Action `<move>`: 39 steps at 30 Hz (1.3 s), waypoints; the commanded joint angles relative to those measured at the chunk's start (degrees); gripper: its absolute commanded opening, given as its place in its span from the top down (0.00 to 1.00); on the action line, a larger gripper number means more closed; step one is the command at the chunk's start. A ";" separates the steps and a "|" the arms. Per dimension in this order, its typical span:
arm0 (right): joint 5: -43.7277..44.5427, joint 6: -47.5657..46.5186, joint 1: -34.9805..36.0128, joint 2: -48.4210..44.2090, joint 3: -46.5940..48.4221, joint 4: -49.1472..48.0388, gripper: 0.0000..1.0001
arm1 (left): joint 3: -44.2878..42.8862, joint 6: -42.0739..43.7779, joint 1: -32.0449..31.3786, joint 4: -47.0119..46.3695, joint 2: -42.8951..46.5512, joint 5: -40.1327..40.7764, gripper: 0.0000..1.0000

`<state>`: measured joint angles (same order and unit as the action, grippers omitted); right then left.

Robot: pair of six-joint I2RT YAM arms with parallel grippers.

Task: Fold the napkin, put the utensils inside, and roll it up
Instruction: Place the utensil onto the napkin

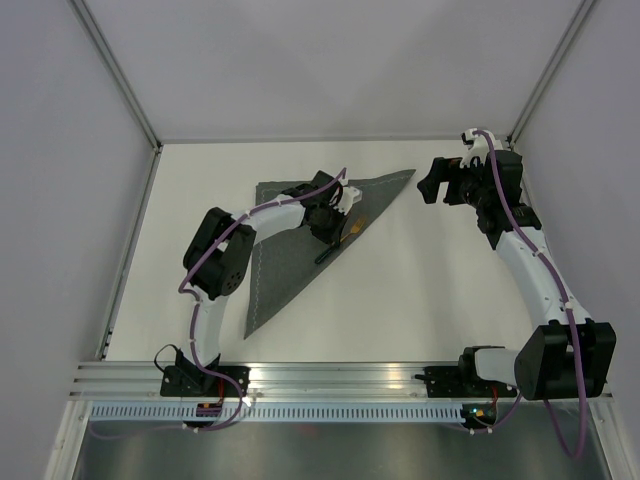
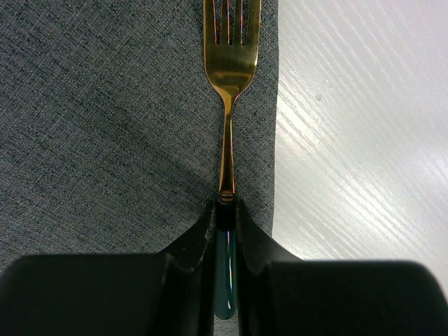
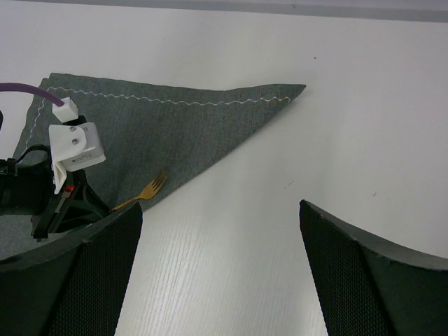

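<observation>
The napkin (image 1: 280, 270) lies folded into a triangle on the tabletop (image 1: 430, 300). The left wrist view shows the left end effector (image 2: 225, 210) pinching the fork (image 2: 229, 63) by its green handle along the fold. The right end effector (image 3: 220, 210) gapes wide.

A white table (image 1: 420, 300) with a faint wood grain filled the enclosure, shut in at the back and on both sides by plain pale grey wall panels (image 1: 330, 60) that met at slim aluminium posts (image 1: 115, 72). Along its near edge ran a ribbed aluminium rail (image 1: 330, 375), with a perforated strip (image 1: 340, 410) and a dull metal sheet (image 1: 330, 455) below. The light was soft and even, leaving a mild sheen on the tabletop.
</observation>
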<state>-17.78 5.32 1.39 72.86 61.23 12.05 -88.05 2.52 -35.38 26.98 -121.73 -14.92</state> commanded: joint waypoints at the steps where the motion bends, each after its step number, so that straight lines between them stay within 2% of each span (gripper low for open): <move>1: -0.76 0.57 0.28 -0.35 -0.06 -0.19 0.02 | 1.65 -1.82 -0.22 -0.44 1.06 3.05 0.96; 7: -0.59 0.48 0.28 -0.44 -0.06 -0.28 0.02 | 1.92 -1.73 -0.13 -0.61 1.41 2.61 0.86; 15: -0.41 0.57 0.28 -0.44 -0.06 -0.19 0.02 | 2.00 -1.73 -0.22 -1.23 3.08 2.79 0.61; 16: -0.50 0.74 0.28 -0.44 -0.06 -0.19 0.02 | 2.01 -1.65 -0.22 -1.32 3.43 2.79 0.55; 17: -0.50 0.83 0.28 -0.44 -0.15 -0.19 0.02 | 1.92 -1.73 -0.13 -1.49 3.87 2.88 0.52; 29: -0.85 1.27 0.28 0.09 -0.24 0.16 0.02 | -0.45 -1.91 -0.22 -2.37 5.54 -1.60 0.49; 39: -0.59 1.36 0.19 0.44 -0.32 0.25 0.02 | 1.57 -3.67 -0.22 -4.13 3.87 -4.07 0.49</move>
<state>-18.00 5.85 1.41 72.99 61.23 12.08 -86.80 1.28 -35.59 25.02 -119.66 -16.67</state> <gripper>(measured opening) 0.979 0.505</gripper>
